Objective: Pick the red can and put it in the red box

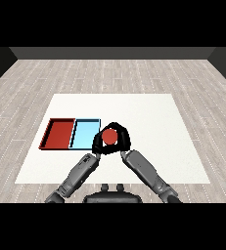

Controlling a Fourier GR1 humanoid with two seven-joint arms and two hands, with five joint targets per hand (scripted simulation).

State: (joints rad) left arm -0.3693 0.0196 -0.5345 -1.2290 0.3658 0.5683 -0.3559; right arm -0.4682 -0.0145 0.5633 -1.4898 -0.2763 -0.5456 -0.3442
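The red can (110,137) is held up between my hands, just right of the light blue tray (84,133), near the table's front middle. My right hand (125,139) is curled round the can from its right and far side, its fingers arching over the top edge. Close against the can's left side is my left hand (97,146), with its fingers curled round the can's near side. The red tray (59,134) lies to the left of the blue one and holds nothing. The can's lower part is hidden by the hands.
Both trays lie side by side at the left of the white table (148,117). Bare table surface spreads to the right and toward the far edge. Wooden floor surrounds the table.
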